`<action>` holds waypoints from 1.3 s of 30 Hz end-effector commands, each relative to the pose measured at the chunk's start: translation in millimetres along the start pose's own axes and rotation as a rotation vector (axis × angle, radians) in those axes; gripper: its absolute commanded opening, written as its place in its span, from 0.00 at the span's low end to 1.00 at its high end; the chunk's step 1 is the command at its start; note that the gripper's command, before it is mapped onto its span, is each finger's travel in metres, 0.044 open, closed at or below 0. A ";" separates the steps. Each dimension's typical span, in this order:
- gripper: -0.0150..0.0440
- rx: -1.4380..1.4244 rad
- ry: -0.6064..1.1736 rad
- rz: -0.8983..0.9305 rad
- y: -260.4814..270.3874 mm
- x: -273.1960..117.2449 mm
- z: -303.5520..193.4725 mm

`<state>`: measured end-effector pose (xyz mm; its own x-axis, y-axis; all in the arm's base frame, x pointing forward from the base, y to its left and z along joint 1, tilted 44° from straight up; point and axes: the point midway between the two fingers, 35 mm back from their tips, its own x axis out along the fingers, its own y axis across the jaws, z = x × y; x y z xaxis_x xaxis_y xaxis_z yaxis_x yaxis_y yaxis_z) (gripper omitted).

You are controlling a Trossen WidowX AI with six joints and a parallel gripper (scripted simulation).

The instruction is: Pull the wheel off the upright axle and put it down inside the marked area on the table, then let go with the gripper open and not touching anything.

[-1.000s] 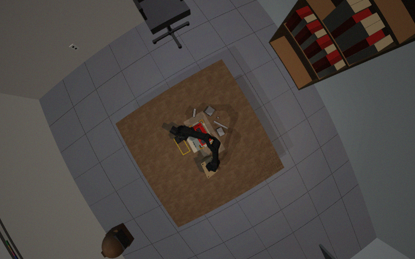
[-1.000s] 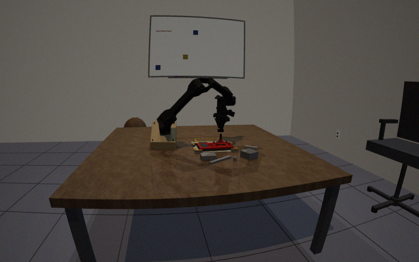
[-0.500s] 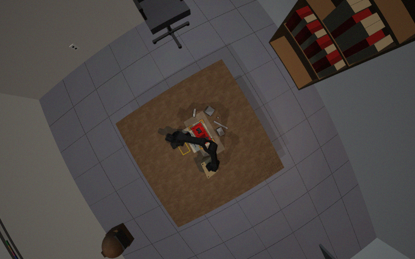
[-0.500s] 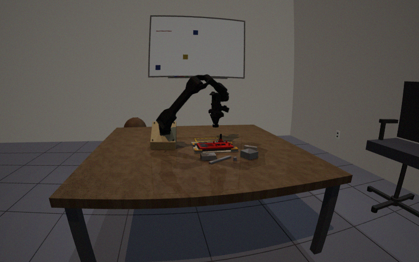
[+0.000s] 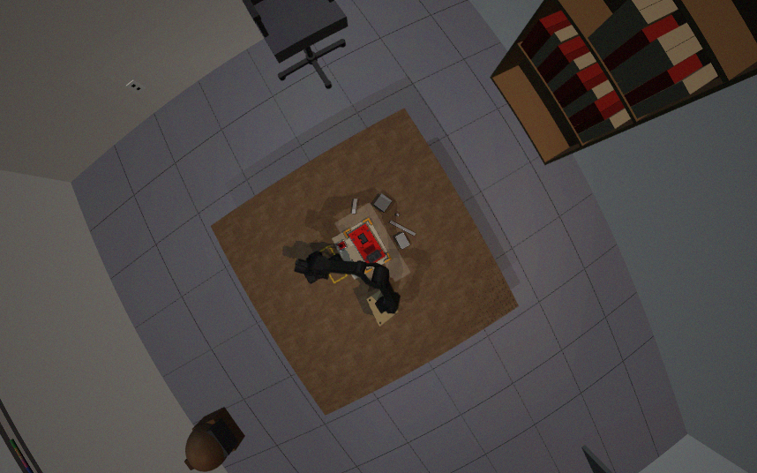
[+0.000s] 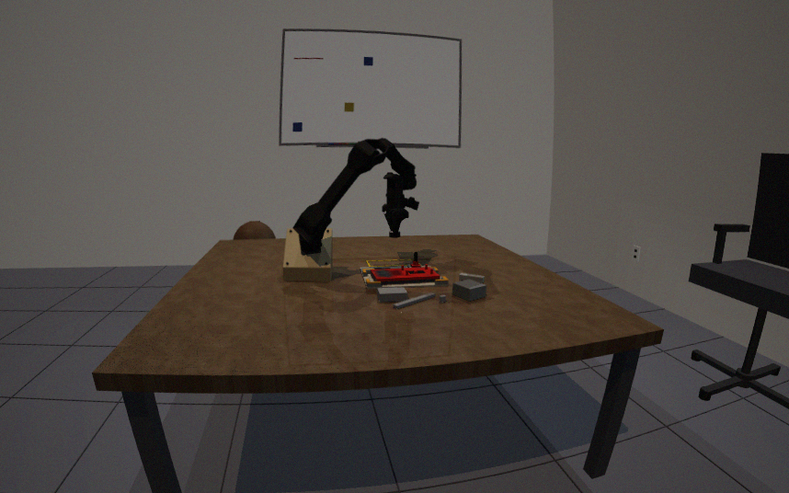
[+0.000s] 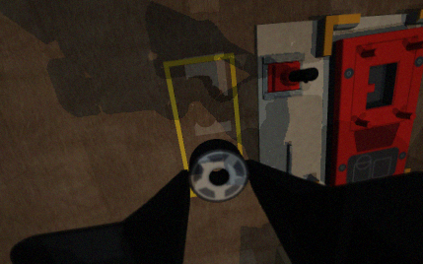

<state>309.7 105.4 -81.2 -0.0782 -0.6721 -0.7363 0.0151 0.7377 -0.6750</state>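
The gripper [image 7: 218,179] grasps the wheel [image 7: 218,173] high above the tabletop [image 6: 324,330], over the inside of the yellow marked area; released here, it would drop from high up towards the inside.

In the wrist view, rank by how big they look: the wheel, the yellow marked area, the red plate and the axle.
Red plate
Yellow marked area
Wheel, held close to the camera, so it looks oversized
Axle

No legible text, labels, brands or numbers are seen. On the whiteboard [image 6: 370,88] only coloured squares and a short dark line are made out, unreadable.
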 end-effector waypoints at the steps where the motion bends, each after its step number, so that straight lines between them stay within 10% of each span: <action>1: 0.25 -0.002 0.009 -0.006 -0.7 12.9 -2.3; 20: 0.25 -0.001 0.009 -0.010 -2.4 100.0 -3.2; 31: 0.74 0.005 0.022 -0.007 -3.3 95.1 -3.3; 39: 0.76 -0.002 0.009 -0.007 -2.2 37.2 -3.3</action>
<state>299.3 65.8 -120.1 -0.0999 -0.6844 -0.7222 0.0020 0.7257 -0.6880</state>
